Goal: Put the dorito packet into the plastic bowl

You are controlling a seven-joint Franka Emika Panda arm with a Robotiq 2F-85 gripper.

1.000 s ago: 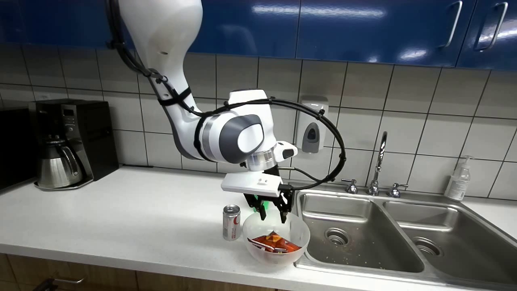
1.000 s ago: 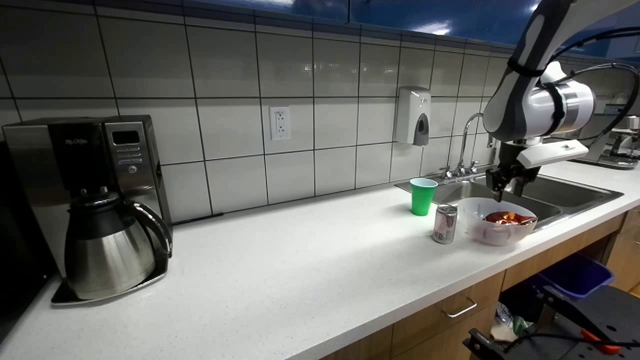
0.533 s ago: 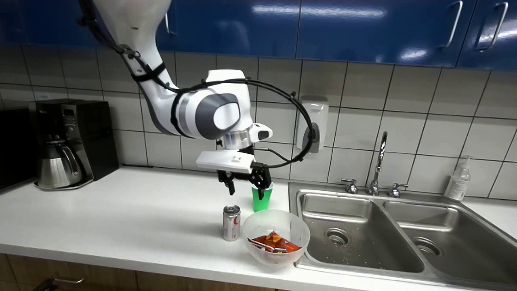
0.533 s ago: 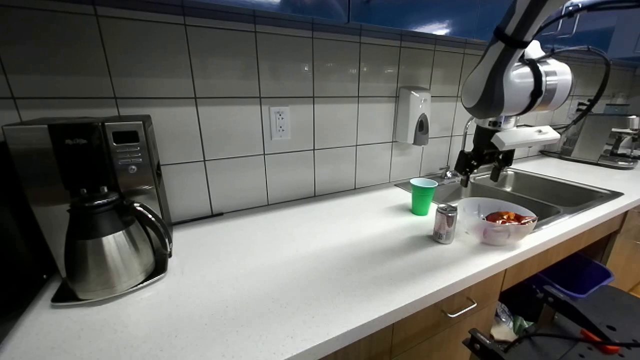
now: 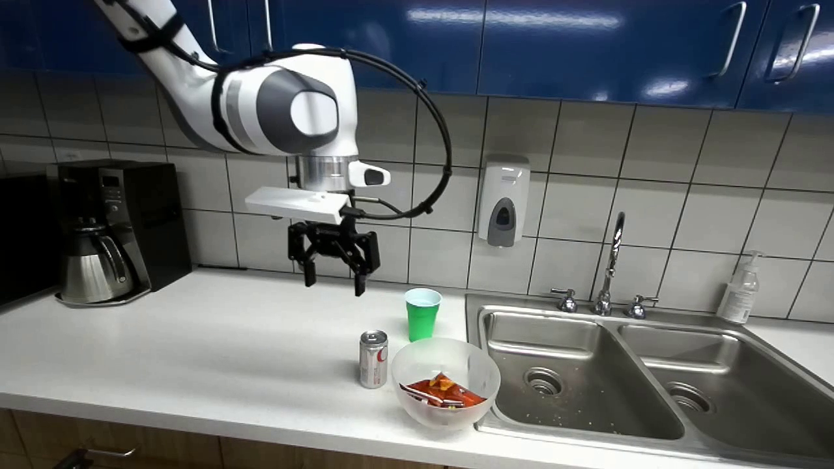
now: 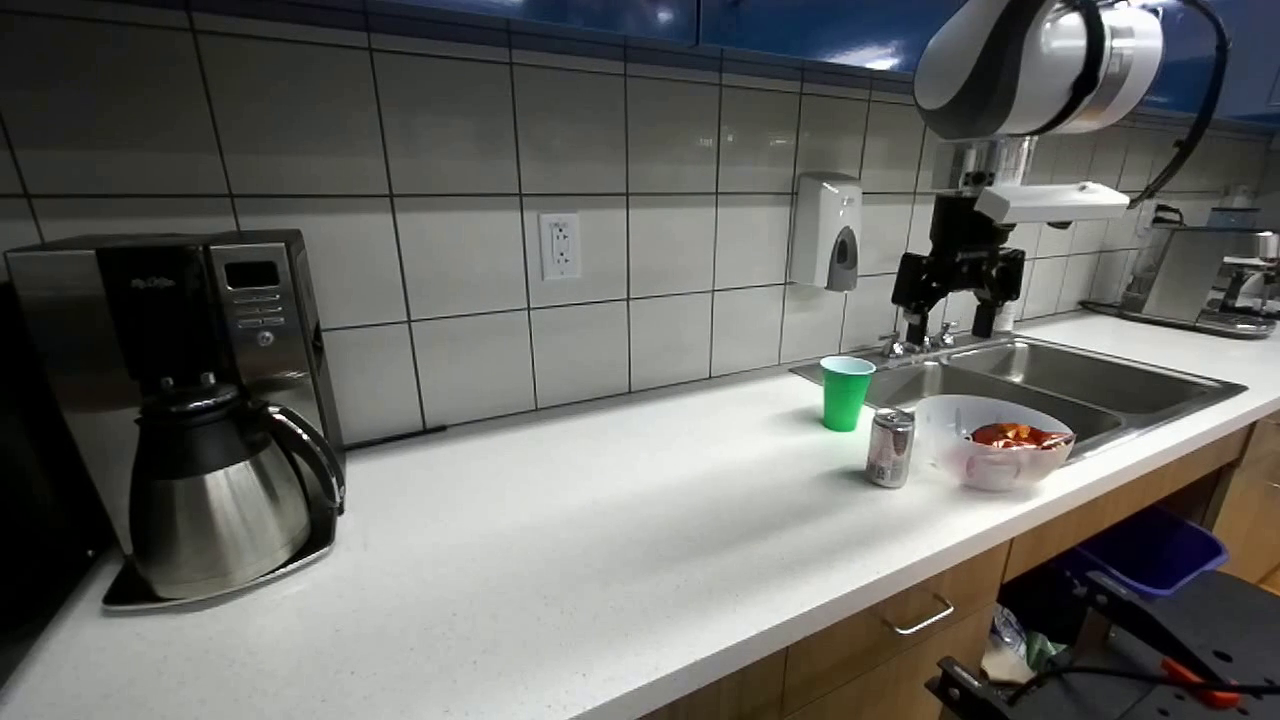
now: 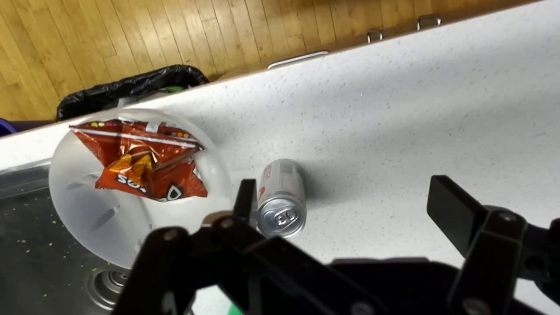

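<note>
The dorito packet (image 5: 443,392) is a crinkled red-orange foil bag. It lies inside the translucent plastic bowl (image 5: 446,420), which stands on the counter by the sink. The packet (image 6: 1018,436) and the bowl (image 6: 985,468) also show in an exterior view. In the wrist view, the packet (image 7: 170,175) rests in the bowl (image 7: 100,227), left of the fingers. My gripper (image 5: 334,284) is open and empty, well above the counter, up and back from the bowl. Its spread fingers also show in an exterior view (image 6: 950,336) and in the wrist view (image 7: 343,192).
A silver can (image 5: 373,361) stands close beside the bowl. A green cup (image 5: 422,320) stands behind them. The double sink (image 5: 580,404) with its faucet (image 5: 611,260) is beside the bowl. A coffee maker (image 5: 146,215) is at the far end. A soap dispenser (image 5: 503,202) hangs on the wall.
My gripper has risen and moved away from above the bowl, toward the coffee maker side in an exterior view. It stays open. The packet, bowl, can and cup have not moved.
</note>
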